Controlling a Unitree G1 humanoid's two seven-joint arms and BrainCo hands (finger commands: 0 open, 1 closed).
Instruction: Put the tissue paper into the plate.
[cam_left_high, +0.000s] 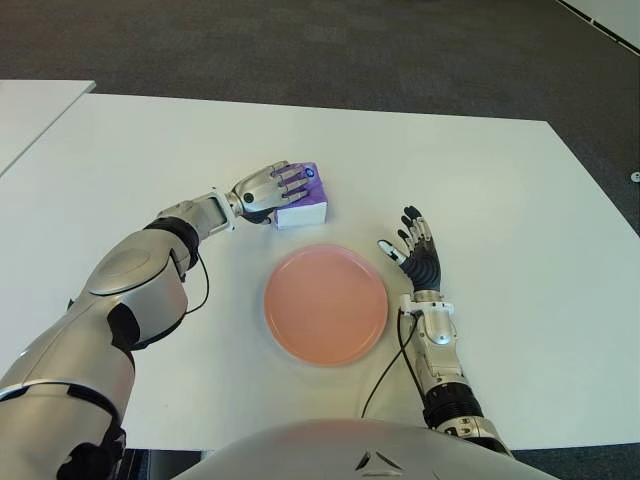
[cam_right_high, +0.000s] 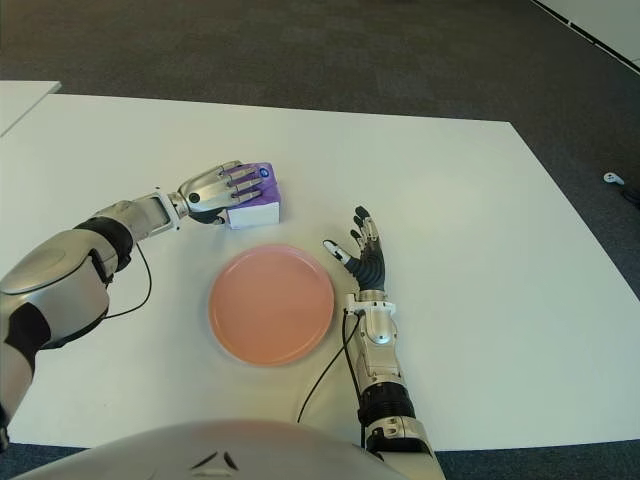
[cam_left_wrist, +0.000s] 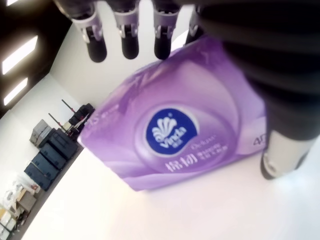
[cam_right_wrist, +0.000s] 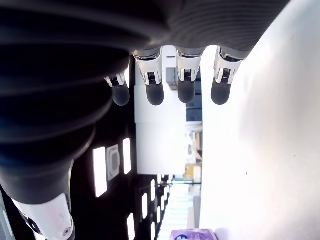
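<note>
I see a glossy purple plastic-wrapped tissue pack (cam_left_wrist: 175, 135) under my left hand (cam_left_high: 275, 187) of shiny silver metal-look shells with black finger segments, a smooth matt pink plate (cam_left_high: 326, 305), and a smooth white table (cam_left_high: 500, 180).

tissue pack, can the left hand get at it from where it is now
Probably yes: the left hand is already draped over the tissue pack, fingers spread across its top, not visibly closed. Nothing lies between them; the plate sits nearer the robot.

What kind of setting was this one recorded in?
Probably an office or lab room: a large white table stands on dark grey carpet, another white table stands beside it, and the left wrist view shows ceiling light panels.
</note>
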